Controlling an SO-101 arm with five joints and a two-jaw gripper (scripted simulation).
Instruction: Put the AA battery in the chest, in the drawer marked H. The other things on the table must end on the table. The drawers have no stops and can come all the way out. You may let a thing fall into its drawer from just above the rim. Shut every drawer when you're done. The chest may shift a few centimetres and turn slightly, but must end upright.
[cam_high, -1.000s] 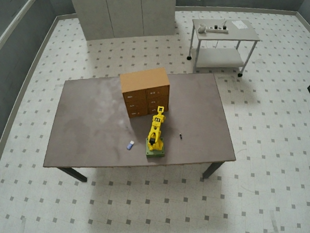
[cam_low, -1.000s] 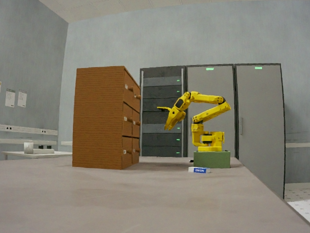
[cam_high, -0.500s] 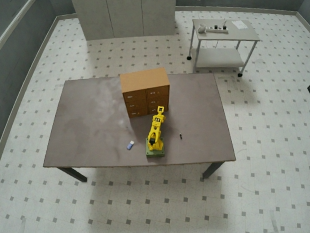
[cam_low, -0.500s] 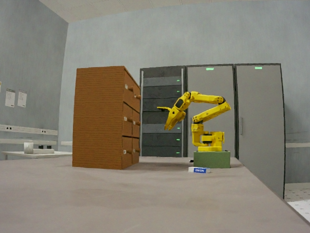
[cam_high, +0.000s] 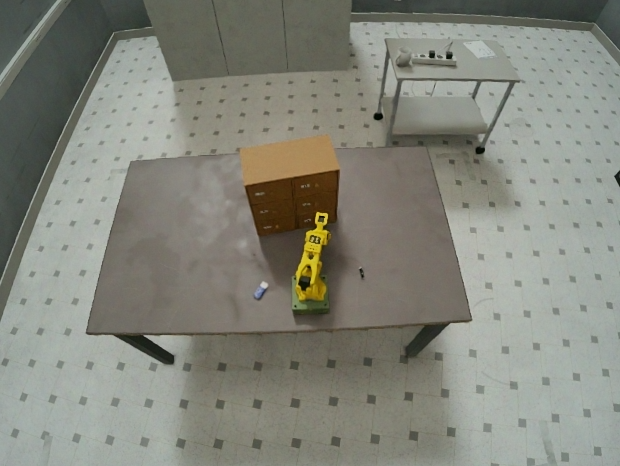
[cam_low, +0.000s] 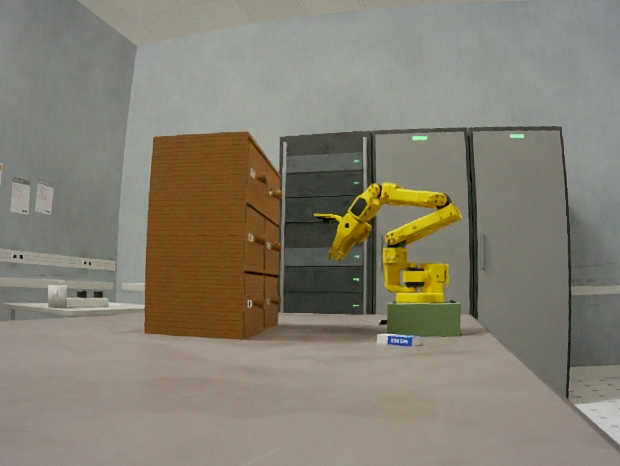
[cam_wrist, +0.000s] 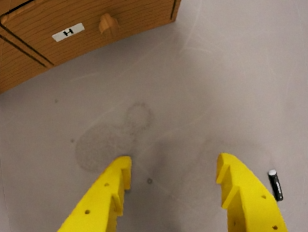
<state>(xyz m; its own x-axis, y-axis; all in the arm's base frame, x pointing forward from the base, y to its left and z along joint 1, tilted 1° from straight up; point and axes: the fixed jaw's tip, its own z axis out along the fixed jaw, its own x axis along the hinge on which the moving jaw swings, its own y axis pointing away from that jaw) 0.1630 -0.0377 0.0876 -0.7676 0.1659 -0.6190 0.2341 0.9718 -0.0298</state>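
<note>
Gripper (cam_high: 321, 231) (cam_low: 335, 258) (cam_wrist: 174, 162) angled downward before the chest (cam_high: 290, 160) (cam_low: 197, 235) (cam_wrist: 142, 15), fingers spread. Beneath, grey table (cam_high: 175, 250) (cam_low: 250, 395) (cam_wrist: 200, 105); at upper right of the top view, wheeled cart (cam_high: 481, 71) on speckled floor (cam_high: 541, 200).

Between the earlier pictures and now, no change can be made out in the top or exterior view. If the arm (cam_high: 311, 260) (cam_low: 416, 197) or its gripper (cam_high: 321, 217) (cam_low: 324, 236) (cam_wrist: 174, 162) moves at all over this stretch, the shift is too small to tell. The wrist view offers only the present moment, so change there cannot be judged.
</note>
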